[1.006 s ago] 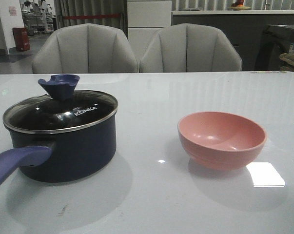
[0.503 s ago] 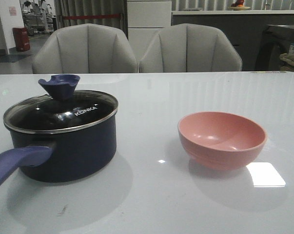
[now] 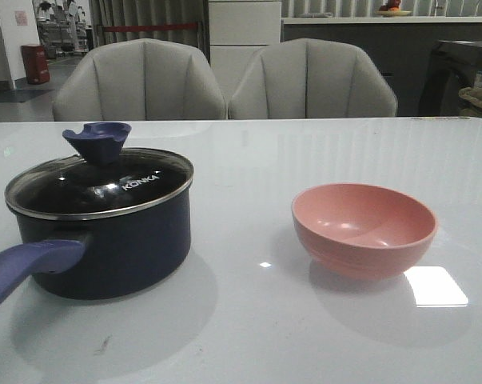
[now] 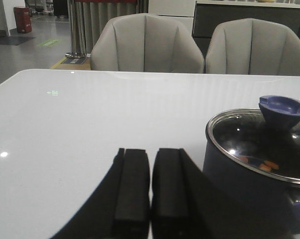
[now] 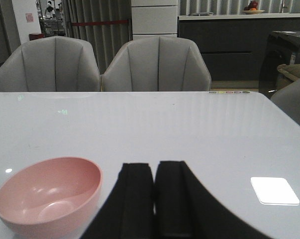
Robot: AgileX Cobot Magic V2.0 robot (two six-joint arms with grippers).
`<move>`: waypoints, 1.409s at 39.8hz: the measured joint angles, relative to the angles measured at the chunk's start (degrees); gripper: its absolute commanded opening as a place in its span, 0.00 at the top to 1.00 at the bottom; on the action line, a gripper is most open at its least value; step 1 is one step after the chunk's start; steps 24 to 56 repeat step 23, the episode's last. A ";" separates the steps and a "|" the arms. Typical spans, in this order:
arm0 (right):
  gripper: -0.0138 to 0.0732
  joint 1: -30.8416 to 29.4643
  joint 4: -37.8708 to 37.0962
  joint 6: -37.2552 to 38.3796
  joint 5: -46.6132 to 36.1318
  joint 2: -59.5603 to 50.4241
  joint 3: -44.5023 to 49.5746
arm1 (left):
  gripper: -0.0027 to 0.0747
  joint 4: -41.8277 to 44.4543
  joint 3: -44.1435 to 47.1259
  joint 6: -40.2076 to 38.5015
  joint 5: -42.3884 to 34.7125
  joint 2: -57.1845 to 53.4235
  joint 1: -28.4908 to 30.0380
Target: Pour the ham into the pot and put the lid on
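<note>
1. The left hand (image 4: 150,191) has its fingers pressed together on nothing, well above the bench (image 3: 248,160), drawn back from the pot (image 3: 113,244); the right hand (image 5: 154,199) is likewise closed and empty near the pink bowl (image 3: 364,228).
2. Nothing has shifted over the last second: lid (image 3: 97,188) seated on the pot, bowl empty. The task looks finished, both arms drawn back.
3. Through the glass, the left wrist view shows a few orange ham (image 4: 265,165) pieces inside the pot.
4. Neither hand appears in the front view; the pot handle is cut off, and most of the pot's inside is dark.
</note>
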 measured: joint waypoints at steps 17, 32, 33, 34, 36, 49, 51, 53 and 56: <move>0.67 0.00 -0.12 0.14 -0.10 0.00 0.00 | 0.82 0.00 0.00 0.00 0.00 0.00 0.00; 0.67 0.00 -0.12 0.14 -0.10 0.00 0.00 | 0.82 0.00 0.00 0.00 0.00 0.00 0.00; 0.67 0.00 -0.12 0.14 -0.10 0.00 0.00 | 0.82 0.00 0.00 0.00 0.00 0.00 0.00; 0.67 0.00 -0.12 0.14 -0.10 0.00 0.00 | 0.82 0.00 0.00 0.00 0.00 0.00 0.00; 0.67 0.00 -0.12 0.14 -0.10 0.00 0.00 | 0.82 0.00 0.00 0.00 0.00 0.00 0.00; 0.67 0.00 -0.12 0.14 -0.10 0.00 0.00 | 0.82 0.00 0.00 0.00 0.00 0.00 0.00; 0.67 0.00 -0.12 0.14 -0.10 0.00 0.00 | 0.82 0.00 0.00 0.00 0.00 0.00 0.00; 0.67 0.00 -0.12 0.14 -0.10 0.00 0.00 | 0.82 0.00 0.00 0.00 0.00 0.00 0.00; 0.67 0.00 -0.12 0.14 -0.10 0.00 0.00 | 0.82 0.00 0.00 0.00 0.00 0.00 0.00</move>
